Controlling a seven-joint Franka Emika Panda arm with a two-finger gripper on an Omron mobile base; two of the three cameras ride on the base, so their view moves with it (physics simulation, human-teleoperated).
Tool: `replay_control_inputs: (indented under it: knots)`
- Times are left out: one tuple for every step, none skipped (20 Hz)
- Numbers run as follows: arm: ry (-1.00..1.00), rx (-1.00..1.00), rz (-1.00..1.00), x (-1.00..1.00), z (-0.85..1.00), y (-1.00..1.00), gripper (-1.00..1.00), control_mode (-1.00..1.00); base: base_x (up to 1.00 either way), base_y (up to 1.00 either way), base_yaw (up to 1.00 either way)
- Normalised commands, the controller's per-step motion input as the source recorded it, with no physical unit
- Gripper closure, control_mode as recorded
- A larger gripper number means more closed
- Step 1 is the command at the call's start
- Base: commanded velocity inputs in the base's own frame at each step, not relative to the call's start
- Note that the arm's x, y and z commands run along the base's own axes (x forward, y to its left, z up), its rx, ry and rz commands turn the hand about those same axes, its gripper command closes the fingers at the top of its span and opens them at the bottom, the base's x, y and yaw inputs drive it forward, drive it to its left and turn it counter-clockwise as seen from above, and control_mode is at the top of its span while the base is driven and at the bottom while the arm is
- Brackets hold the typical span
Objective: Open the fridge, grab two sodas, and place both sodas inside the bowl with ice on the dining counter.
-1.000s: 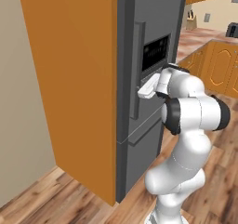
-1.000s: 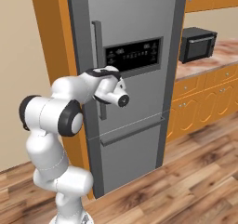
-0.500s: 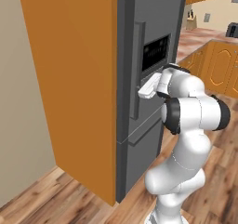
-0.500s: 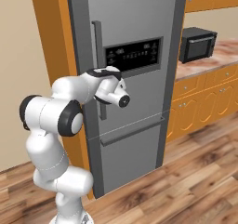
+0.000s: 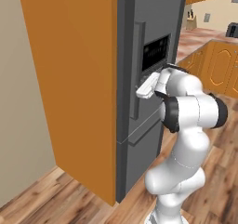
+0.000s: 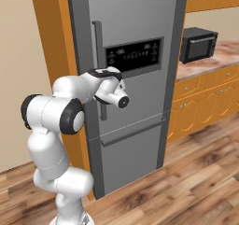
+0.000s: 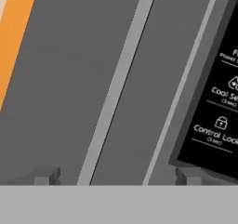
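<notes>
The tall grey fridge [image 5: 148,23] [image 6: 135,23] stands with its door closed, and the door face fills much of the hand view [image 7: 60,79]. My gripper [image 5: 139,91] [image 7: 116,177] sits at the long vertical handle [image 5: 136,65] [image 6: 97,42] [image 7: 121,79], just left of the black display panel [image 6: 133,56] [image 7: 218,102]. Its jaws are open, with one tip on each side of the handle and nothing gripped. The sodas are hidden behind the closed door. The bowl with ice and the dining counter are out of view.
Orange side casing [image 5: 69,79] flanks the fridge on the left, with a beige wall [image 5: 18,125] beyond it. To the right runs a wall counter with orange cabinets [image 6: 205,93] carrying a black microwave [image 6: 198,44]. Wooden floor [image 6: 186,182] lies open in front.
The arm keeps its place at the handle and the door stays closed. The jaws have spread apart.
</notes>
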Motion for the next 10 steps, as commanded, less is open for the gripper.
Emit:
replay_control_inputs:
  knots:
    - [0.01,0.00,0.01,0.34,-0.03,0.29,-1.00,-1.00,0.00,0.00,0.00]
    - [0.01,0.00,0.02,0.34,-0.03,0.28,-1.00,-1.00,0.00,0.00,0.00]
    - [0.01,0.00,0.02,0.34,-0.03,0.31,-1.00,-1.00,0.00,0.00,0.00]
    - [0.01,0.00,0.02,0.35,-0.02,0.31,-1.00,-1.00,0.00,0.00,0.00]
    - [0.01,0.00,0.01,0.35,-0.02,0.31,-1.00,-1.00,0.00,0.00,0.00]
    - [0.00,0.00,0.01,0.33,-0.02,0.31,-1.00,-1.00,0.00,0.00,0.00]
    - [0.00,0.00,0.01,0.30,-0.04,0.31,-1.00,-1.00,0.00,0.00,0.00]
    - [0.01,0.00,0.00,0.27,-0.07,0.38,-1.00,-1.00,0.00,0.00,0.00]
    - [0.03,0.00,0.00,0.29,-0.03,0.42,1.00,-1.00,0.00,0.00,0.00]
    - [0.03,0.00,0.00,0.27,-0.02,0.42,1.00,-1.00,0.00,0.00,0.00]
